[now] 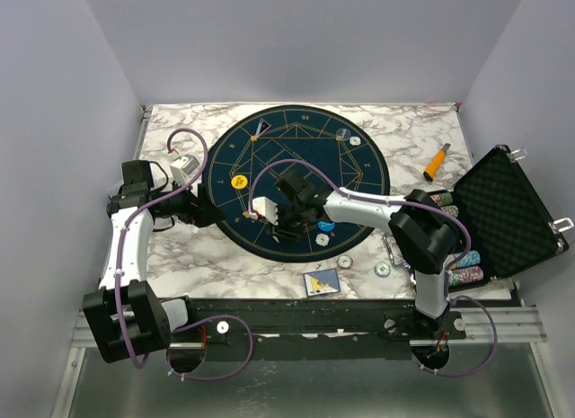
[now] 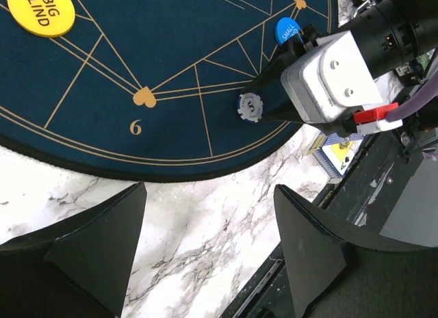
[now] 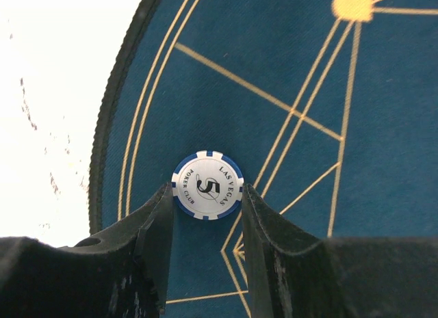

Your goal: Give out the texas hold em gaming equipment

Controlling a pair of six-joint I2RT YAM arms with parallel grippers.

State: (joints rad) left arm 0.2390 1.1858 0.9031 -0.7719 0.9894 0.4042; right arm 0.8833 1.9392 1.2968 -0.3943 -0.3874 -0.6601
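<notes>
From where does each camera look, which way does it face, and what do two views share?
Top external: above and behind, facing down on the table and blue mat; left arm and right arm show.
Left wrist: on the left arm, facing across the mat's edge; open left tool at the bottom.
Right wrist: on the right arm, facing down at the mat; the right tool is shut on a chip marked 5.
Shared: both wrist views show that chip.

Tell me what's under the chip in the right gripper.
Under the poker chip, held by its rim in the right gripper, is the gold-lined dark blue mat. The patch directly beneath is covered; whether the chip touches the mat cannot be told.
</notes>
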